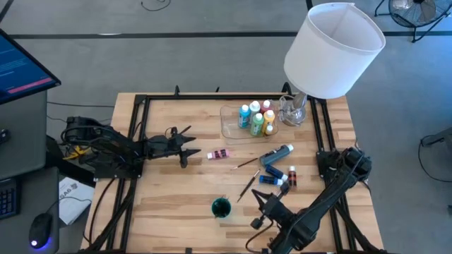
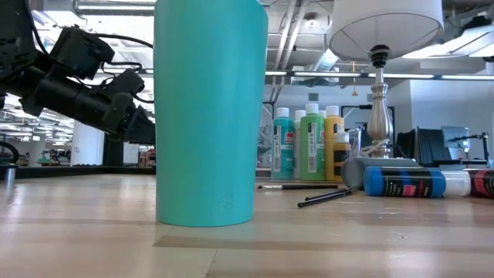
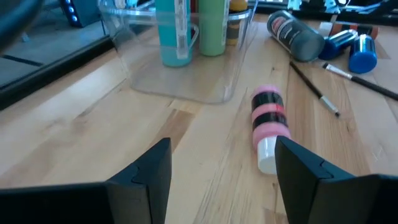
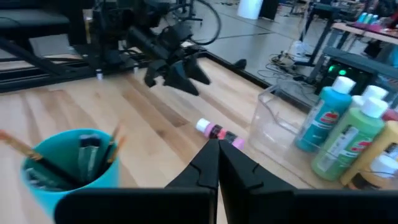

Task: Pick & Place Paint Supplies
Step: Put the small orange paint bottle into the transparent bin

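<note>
Teal cup (image 2: 204,112), a smooth matte cylinder, fills the low view; brush handles stand inside it. Left gripper (image 3: 221,177), angular dark fingers spread apart, hovers over pale wood-grain table (image 1: 176,204), aimed at pink bottle (image 3: 268,124), which lies on its side just ahead, white cap toward the fingers. Beyond it, clear plastic tray (image 1: 229,128) holds upright teal, green and yellow bottles (image 1: 256,120). Blue bottles (image 1: 274,178) and thin brushes (image 1: 247,162) lie loose nearby. Right gripper (image 4: 217,163), fingers pressed together and empty, hangs beside the cup.
</note>
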You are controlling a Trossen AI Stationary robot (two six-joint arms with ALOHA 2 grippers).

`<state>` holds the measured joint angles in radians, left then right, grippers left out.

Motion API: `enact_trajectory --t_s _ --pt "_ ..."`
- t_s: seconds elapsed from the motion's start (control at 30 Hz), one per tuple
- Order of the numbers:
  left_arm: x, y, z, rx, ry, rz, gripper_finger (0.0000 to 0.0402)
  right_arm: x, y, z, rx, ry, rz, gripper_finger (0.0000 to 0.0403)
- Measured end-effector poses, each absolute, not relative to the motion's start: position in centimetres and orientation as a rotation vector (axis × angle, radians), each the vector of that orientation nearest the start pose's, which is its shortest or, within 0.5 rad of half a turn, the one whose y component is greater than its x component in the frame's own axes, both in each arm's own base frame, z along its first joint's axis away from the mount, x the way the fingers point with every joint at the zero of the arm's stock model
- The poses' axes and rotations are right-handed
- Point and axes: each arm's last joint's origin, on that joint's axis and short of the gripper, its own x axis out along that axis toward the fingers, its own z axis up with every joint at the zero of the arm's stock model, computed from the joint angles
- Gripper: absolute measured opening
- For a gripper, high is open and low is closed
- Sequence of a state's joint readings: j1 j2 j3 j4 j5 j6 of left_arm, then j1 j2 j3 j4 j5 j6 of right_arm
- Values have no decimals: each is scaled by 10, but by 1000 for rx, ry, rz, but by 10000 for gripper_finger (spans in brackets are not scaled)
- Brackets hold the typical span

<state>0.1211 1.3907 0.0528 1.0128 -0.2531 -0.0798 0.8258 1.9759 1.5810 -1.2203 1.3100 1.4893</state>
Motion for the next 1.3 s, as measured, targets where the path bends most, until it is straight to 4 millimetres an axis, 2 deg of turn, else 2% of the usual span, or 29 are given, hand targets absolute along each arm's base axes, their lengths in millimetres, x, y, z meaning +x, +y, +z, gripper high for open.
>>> enact_trajectory --t_s 0.17,0.33,0.5,0.63,0.77,1.03,1.17,1.3 --pt "182 29 113 -40 292 363 186 284 266 232 -43 336 -659 0" --pt "185 29 116 -25 276 360 186 314 275 240 -67 391 -508 0" --pt "185 29 116 -21 277 360 186 341 277 255 -63 369 -334 0" --pt "186 29 116 -22 277 353 186 353 274 264 -27 311 -282 0" --pt "185 28 116 -41 277 346 186 364 259 277 13 260 -311 0" --pt "182 25 112 -70 293 315 186 366 208 313 362 234 -445 0" --pt "182 25 112 -70 293 315 186 364 195 322 407 251 -447 0" --pt "182 25 112 -69 293 314 186 368 190 320 496 331 -346 0"
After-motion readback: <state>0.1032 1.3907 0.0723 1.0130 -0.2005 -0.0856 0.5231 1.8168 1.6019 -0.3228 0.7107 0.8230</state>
